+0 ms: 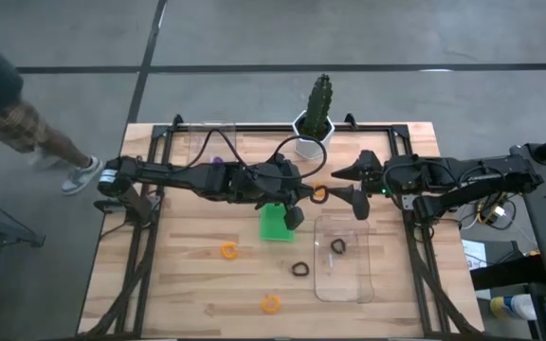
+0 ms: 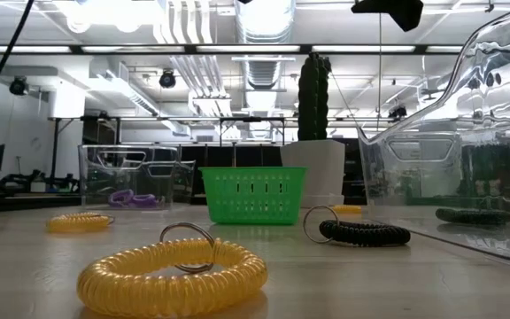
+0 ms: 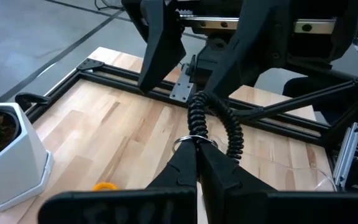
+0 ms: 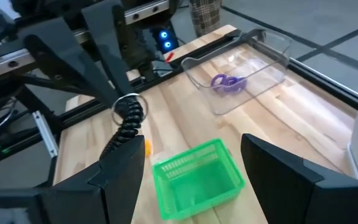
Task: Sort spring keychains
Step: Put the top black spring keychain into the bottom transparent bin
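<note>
Nearest the low camera, an orange spring keychain (image 2: pixel 173 277) lies flat on the worktop (image 2: pixel 343 283), its metal ring on top. Behind it to one side, a second orange coil (image 2: pixel 78 221); to the other, a black keychain (image 2: pixel 361 232) with its ring tilted up, just beside the near clear tray (image 2: pixel 467 177). Another black coil (image 2: pixel 475 214) lies inside that tray. Mid-worktop stands the green basket (image 2: pixel 253 195), no contents visible from here. Above the worktop, between basket and cactus pot (image 1: pixel 311 144), the left end effector (image 3: pixel 197 149) is clamped on the metal ring of a black spring keychain (image 3: pixel 219 121), which hangs clear of the worktop. The right end effector (image 1: pixel 354 186) faces it just beside the coil, fingers spread wide apart, holding nothing. Farther back, a second clear tray (image 4: pixel 241 71) holds purple keychains (image 4: pixel 227 81). An orange coil (image 1: pixel 318 193) lies near the pot. Beyond the worktop, a person's leg and shoe (image 1: pixel 79 175) show on the floor.
</note>
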Robot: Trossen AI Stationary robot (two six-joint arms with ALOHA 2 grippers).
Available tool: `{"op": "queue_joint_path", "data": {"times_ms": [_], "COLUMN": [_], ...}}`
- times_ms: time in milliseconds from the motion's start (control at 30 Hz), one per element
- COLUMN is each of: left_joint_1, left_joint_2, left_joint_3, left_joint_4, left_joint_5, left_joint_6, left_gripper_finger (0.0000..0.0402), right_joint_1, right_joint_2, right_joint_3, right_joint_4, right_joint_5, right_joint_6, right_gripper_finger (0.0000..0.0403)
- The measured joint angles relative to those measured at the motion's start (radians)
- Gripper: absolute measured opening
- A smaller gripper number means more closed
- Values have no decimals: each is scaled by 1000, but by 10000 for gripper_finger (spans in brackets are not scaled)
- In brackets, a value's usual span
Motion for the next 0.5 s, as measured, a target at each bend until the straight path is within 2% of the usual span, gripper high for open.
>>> {"op": "queue_joint_path", "data": {"times_ms": [500], "left_joint_1": [0], "left_joint_2": [0], "left_joint_3": [0], "left_joint_4": [7], "left_joint_5": [13], "left_joint_6": [0], "left_gripper_finger": [0], "right_joint_1": [0], "right_joint_2": [6], "right_joint_3": [0], "right_joint_4": [57], "right_joint_5": [-40], "right_joint_6": [-24], "right_gripper_finger": [258]}}
